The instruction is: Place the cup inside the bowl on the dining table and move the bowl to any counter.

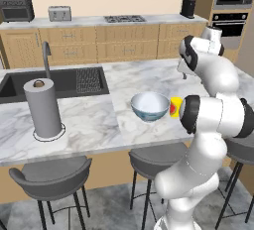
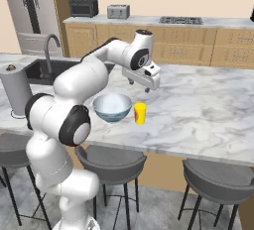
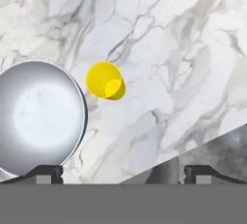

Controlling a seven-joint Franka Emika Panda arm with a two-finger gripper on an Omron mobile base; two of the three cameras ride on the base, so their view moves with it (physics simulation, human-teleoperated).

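Grey stools [image 2: 110, 163] sit closest, tucked under the dining table [image 2: 208, 110]. On that table the yellow cup [image 2: 140, 113] stands just beside the bowl [image 2: 112, 107], at its 3 o'clock in the right base view. Its red patch shows best in the left base view, where the arm hides only the cup's right edge. From above, the hand view shows the cup's round mouth. Over them, apart from both, the gripper [image 2: 147, 89] hangs with its jaws wide, grasping nothing. At the far wall runs the counter [image 1: 94, 21].
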